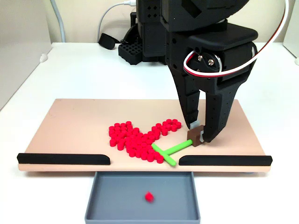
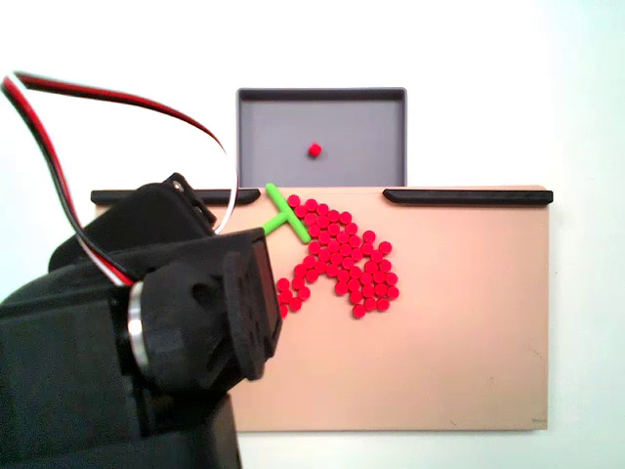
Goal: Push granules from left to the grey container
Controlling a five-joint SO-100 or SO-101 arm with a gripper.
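Sitting in a loose heap on the tan board (image 1: 70, 126), the granules (image 1: 138, 137) lie just short of the gap between the two black strips (image 1: 63, 159), with one lone pellet (image 1: 149, 197) already inside the grey container (image 1: 107, 196) below that gap. The gripper (image 1: 200, 136) is clenched on the brown handle block (image 1: 194, 136) of the green T-shaped pusher (image 1: 168, 151), whose crossbar touches the heap's edge. Pushed off-line, granules would likely pile against a strip or spill around the short crossbar; a tilted stick might ride over them.
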